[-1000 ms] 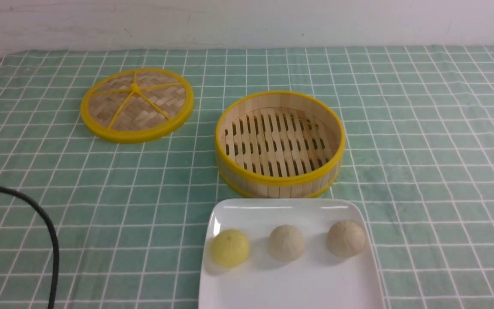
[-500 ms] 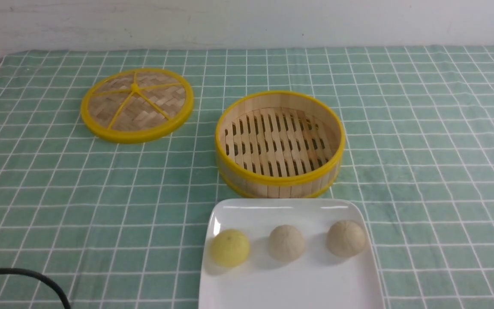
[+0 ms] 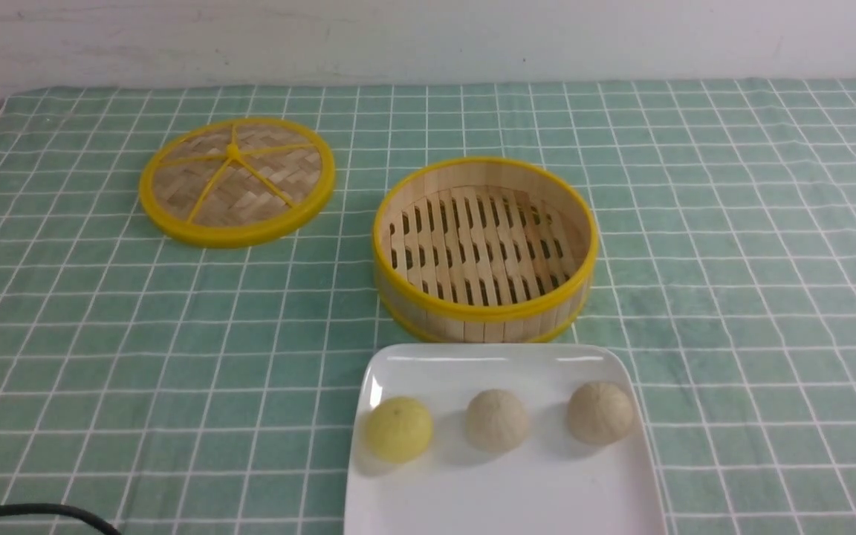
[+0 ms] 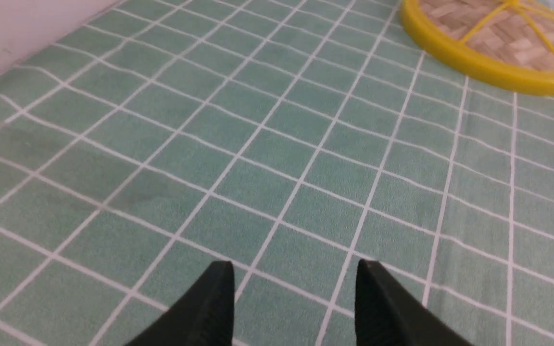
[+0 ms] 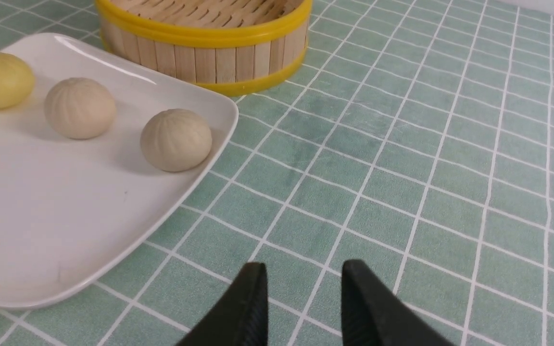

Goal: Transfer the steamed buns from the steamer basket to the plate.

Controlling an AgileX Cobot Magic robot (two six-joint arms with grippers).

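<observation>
Since all three buns (image 3: 496,420) already sit in a row on the plate (image 3: 502,498), yellow one to the left, and the basket (image 3: 484,249) just behind it shows only bare slats, I judge the moving done and the step in hand a clean retreat. I see my left tool (image 4: 294,302) parted and holding nothing over bare bench (image 3: 733,245) near the lid (image 3: 237,180), and my right tool (image 5: 301,300) likewise parted and unladen beside the plate. I'd lift both straight away, giving that plate rim a wide berth so nothing rolls.
</observation>
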